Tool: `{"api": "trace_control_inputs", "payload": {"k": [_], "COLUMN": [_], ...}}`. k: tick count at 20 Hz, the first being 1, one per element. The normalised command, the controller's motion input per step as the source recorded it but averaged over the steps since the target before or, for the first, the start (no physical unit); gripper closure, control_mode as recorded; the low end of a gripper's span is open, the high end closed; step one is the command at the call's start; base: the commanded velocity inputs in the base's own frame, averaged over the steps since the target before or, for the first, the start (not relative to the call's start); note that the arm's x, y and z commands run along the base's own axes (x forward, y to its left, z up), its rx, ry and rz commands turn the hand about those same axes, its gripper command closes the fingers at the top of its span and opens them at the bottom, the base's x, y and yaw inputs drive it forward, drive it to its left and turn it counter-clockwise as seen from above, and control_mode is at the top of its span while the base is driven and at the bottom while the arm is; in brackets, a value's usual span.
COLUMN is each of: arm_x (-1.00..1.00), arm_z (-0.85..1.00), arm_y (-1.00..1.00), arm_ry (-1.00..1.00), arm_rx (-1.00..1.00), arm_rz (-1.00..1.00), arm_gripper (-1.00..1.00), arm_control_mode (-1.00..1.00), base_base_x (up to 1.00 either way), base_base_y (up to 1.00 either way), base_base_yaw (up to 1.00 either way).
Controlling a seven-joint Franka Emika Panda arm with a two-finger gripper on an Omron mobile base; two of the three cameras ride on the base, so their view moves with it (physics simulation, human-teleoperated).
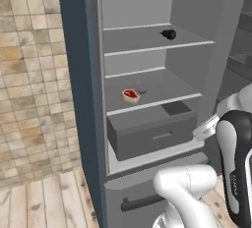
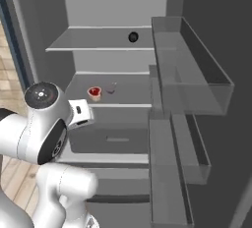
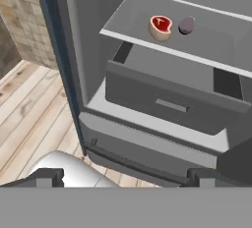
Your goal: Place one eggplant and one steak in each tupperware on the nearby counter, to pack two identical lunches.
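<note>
Hand view: fridge [image 3: 74,70] stands open; steak [image 3: 160,27] lies on the middle shelf [image 3: 128,25] at 12 o'clock, eggplant [image 3: 186,25] just beside it toward 1 o'clock, apart; grey drawer [image 3: 167,106] below the shelf is pulled partly out; fingers [image 3: 47,178] are spread wide, holding nothing, low at 6 o'clock, well apart from both items. Left base view: a dark object [image 1: 169,34] sits on the upper shelf [image 1: 147,42].

Steak [image 3: 160,26]: red centre, pale tan rim. Eggplant [image 3: 186,25]: dull purple. Fridge [image 1: 147,50] interior: grey. Wall [image 1: 29,74]: beige mottled tiles. Floor [image 3: 29,109]: pale wood planks.
</note>
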Motion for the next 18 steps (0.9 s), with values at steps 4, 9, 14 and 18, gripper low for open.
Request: {"api": "trace_control_inputs", "payload": {"k": [4, 9, 14, 18], "arm_x": [0.0, 0.0, 0.0, 0.0], "arm_z": [0.0, 0.0, 0.0, 0.25], "arm_y": [0.0, 0.0, 0.0, 0.0], "arm_ry": [0.0, 0.0, 0.0, -0.03], "arm_rx": [0.0, 0.0, 0.0, 0.0], "arm_rz": [0.0, 0.0, 0.0, -0.04], "arm_gripper": [-1.0, -1.0, -1.0, -1.0], "arm_control_mode": [1.0, 1.0, 1.0, -1.0], "base_base_x": [0.7, 0.62, 0.15, 0.0], "base_base_y": [0.02, 0.0, 0.0, 0.0], "base_base_yaw": [0.0, 0.0, 0.0, 0.0]}}
